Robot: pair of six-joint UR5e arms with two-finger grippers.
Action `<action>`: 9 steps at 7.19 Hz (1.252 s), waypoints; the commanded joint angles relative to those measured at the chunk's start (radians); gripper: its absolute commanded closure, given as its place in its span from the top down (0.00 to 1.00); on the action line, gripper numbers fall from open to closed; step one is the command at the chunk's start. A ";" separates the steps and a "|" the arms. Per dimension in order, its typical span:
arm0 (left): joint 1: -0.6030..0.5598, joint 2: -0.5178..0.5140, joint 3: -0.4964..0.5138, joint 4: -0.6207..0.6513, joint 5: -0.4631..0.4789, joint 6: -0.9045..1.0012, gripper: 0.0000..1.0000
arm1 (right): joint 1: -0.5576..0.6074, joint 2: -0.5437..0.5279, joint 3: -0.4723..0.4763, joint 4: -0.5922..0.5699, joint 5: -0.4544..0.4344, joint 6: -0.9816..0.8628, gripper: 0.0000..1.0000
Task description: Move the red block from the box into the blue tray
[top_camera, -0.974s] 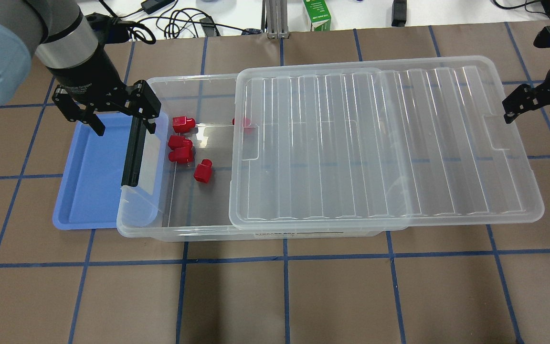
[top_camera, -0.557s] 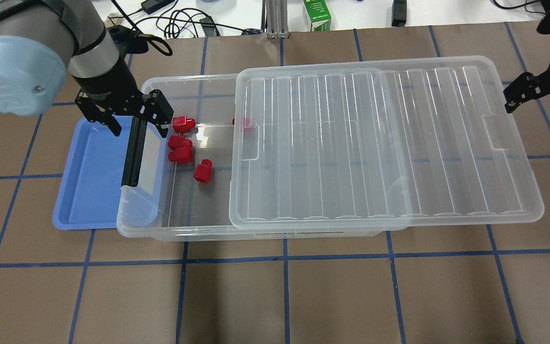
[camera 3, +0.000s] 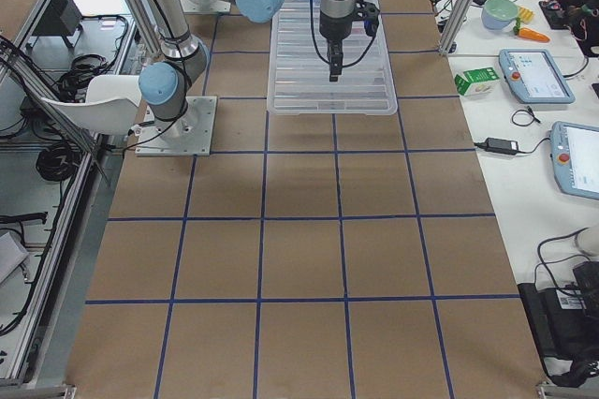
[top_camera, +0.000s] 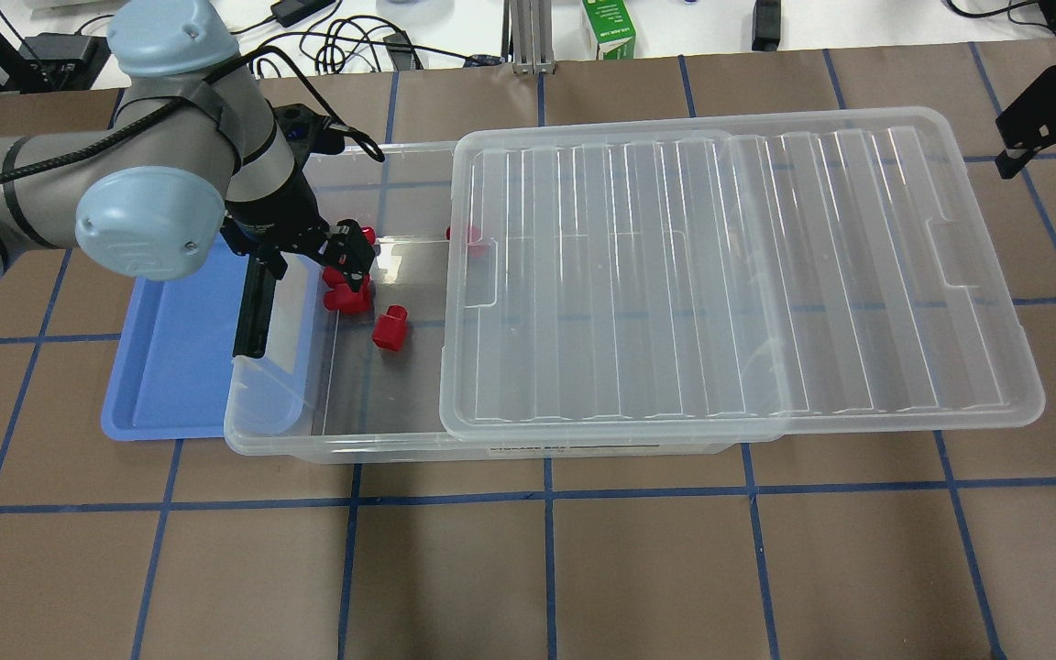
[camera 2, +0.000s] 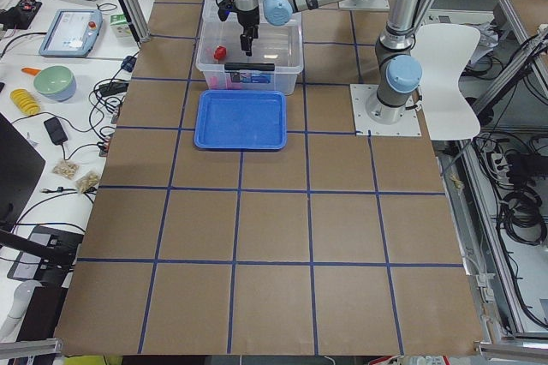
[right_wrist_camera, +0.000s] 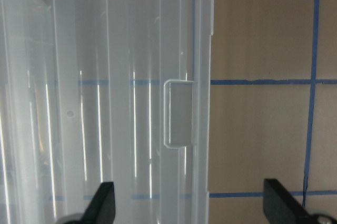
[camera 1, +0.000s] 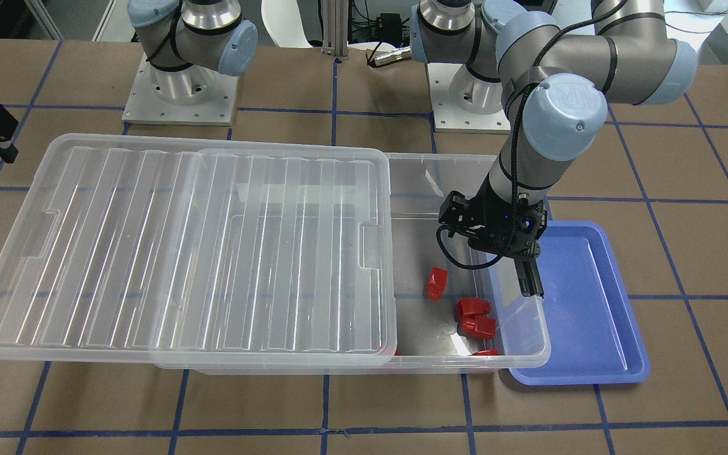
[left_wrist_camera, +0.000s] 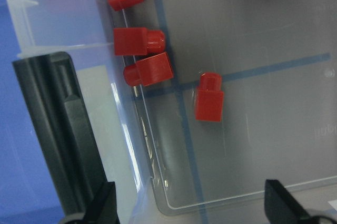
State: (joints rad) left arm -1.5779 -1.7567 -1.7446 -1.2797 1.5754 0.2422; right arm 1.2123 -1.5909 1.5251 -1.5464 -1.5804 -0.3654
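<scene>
Several red blocks lie in the open left end of the clear box (top_camera: 335,447); one lies free (top_camera: 390,328), others sit by the short wall (left_wrist_camera: 145,42). The ribbed lid (top_camera: 739,275) is slid to the right. The blue tray (top_camera: 175,367) is empty and tucked against the box's latch side (top_camera: 253,307). My left gripper (top_camera: 313,259) is open and empty, low over the box's short wall, with the blocks ahead of its fingers (left_wrist_camera: 192,211). My right gripper (top_camera: 1041,115) is open and empty, over the lid's right end (right_wrist_camera: 192,211).
The lid overhangs the box on the right and covers most of it. A green carton (top_camera: 609,27), cables (top_camera: 345,46) and a metal post (top_camera: 528,37) stand at the table's far edge. Brown mat with blue tape lines lies in front.
My left gripper moved down over the box's short wall, beside the red blocks. My right gripper drew back toward the far right corner.
</scene>
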 commanded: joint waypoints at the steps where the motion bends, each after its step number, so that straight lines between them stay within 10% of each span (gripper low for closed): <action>1: -0.020 -0.055 -0.004 0.063 -0.002 0.022 0.96 | 0.157 -0.003 -0.011 0.003 0.002 0.236 1.00; 3: -0.034 -0.104 -0.010 0.091 -0.003 0.022 0.73 | 0.303 0.018 -0.014 0.000 0.003 0.400 1.00; 9: -0.037 -0.194 -0.081 0.218 -0.023 0.051 0.75 | 0.337 0.042 -0.005 -0.035 0.000 0.401 1.00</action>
State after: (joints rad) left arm -1.6142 -1.9361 -1.8073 -1.0799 1.5679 0.2817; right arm 1.5495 -1.5548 1.5193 -1.5661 -1.5801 0.0412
